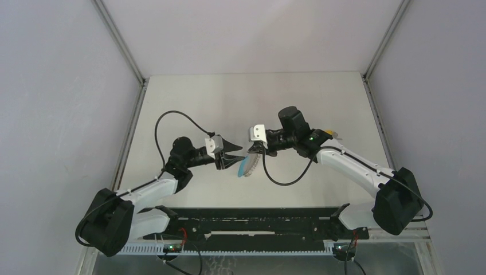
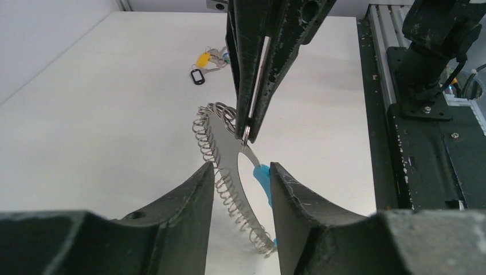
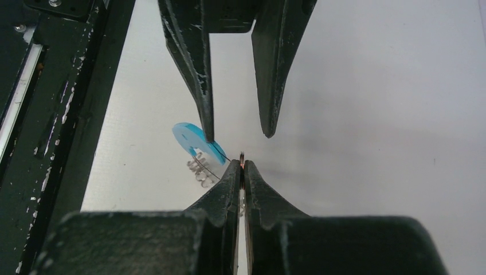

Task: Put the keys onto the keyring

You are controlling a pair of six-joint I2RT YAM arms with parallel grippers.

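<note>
**Keyring [image 2: 207, 143] Aloft Over Table [image 1: 229, 103]**

Pinched by the right gripper [image 3: 242, 163], tips pressed together; beside the blue band [image 2: 262, 175], the left gripper [image 2: 240, 172], fingers spread. Under the keyring, matte white table; beyond it, keys [image 2: 202, 64] lying flat; around, grey walls [image 1: 57, 86], metal posts [image 1: 120, 40].

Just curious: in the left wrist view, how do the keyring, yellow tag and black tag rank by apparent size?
Largest: keyring, though nearest the camera.
Then yellow tag and black tag: far off, alike, unranked.

keys [image 2: 202, 63]: tiny, far back, partly behind right jaws
keyring [image 2: 224, 150]: blue band partly hidden behind left jaws right now
</note>
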